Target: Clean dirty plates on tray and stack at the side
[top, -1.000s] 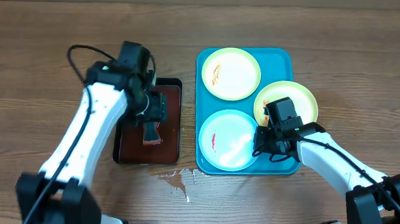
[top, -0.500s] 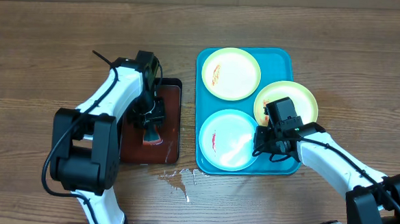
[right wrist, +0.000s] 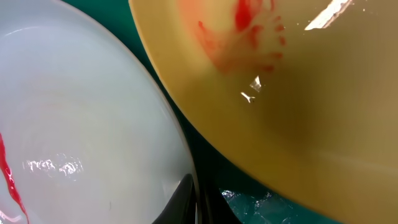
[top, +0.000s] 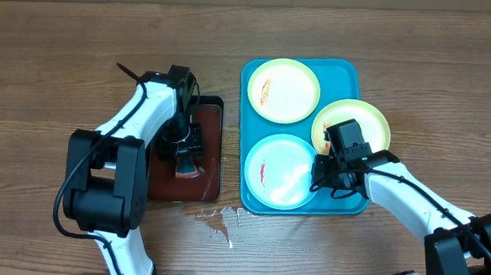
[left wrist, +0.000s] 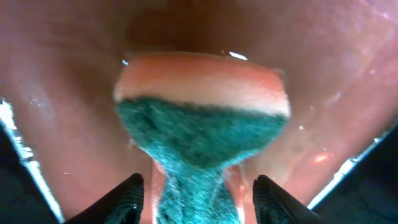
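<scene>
The light blue round plastic plate, at the near edge of the turquoise rectangular plastic tray, is judged light, stiff and sauce-slick, best taken by its thin rim. The right gripper is closed at that rim; the left gripper is part open astride a green-faced sponge.

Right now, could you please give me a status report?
Left gripper astride orange-and-green sponge in red-brown tray, still part open. Right gripper shut at round light blue plastic plate's rim. All three plates smeared red, on turquoise plastic tray.

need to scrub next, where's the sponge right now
In the overhead view, the sponge stands in the red-brown tray, left of the blue tray, between the fingers of the left gripper.
</scene>
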